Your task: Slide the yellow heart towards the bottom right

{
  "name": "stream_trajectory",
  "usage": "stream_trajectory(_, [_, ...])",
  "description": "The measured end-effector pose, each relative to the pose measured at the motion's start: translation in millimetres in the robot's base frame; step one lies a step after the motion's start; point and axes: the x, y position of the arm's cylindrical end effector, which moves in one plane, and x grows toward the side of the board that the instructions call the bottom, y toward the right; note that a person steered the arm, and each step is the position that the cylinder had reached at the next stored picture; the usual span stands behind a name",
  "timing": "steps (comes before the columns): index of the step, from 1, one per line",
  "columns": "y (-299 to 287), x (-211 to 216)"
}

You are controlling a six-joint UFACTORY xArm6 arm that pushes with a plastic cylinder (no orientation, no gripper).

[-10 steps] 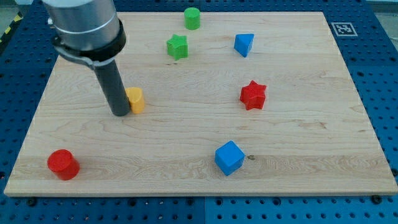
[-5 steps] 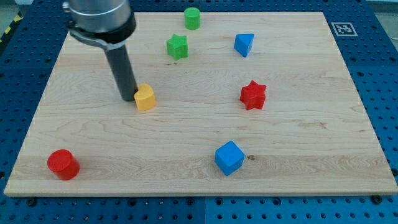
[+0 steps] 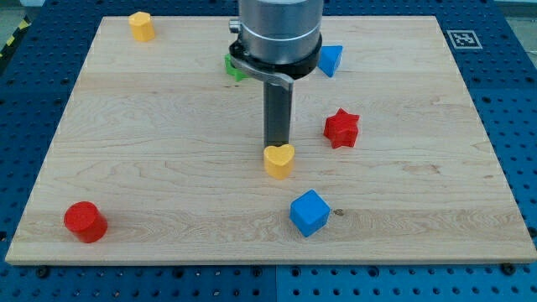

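Note:
The yellow heart [image 3: 278, 159] lies near the middle of the wooden board [image 3: 168, 184]. My tip [image 3: 276, 148] stands right behind it, on its top side, touching or almost touching it. The blue cube [image 3: 309, 212] lies just below and to the right of the heart. The red star [image 3: 341, 127] lies to the heart's upper right.
A second yellow block [image 3: 141, 25] sits at the top left corner. A red cylinder [image 3: 85, 221] is at the bottom left. A green star [image 3: 234, 67] and a blue triangular block [image 3: 331, 59] show partly behind the arm near the top.
The rod and the yellow heart have moved right and down the board, from the left part to the middle. The arm now hides the green cylinder, and a yellow block shows at the top left.

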Motion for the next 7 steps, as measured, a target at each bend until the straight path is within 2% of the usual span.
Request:
stream_trajectory(1, [-15,15])
stream_trajectory(7, [-12,63])
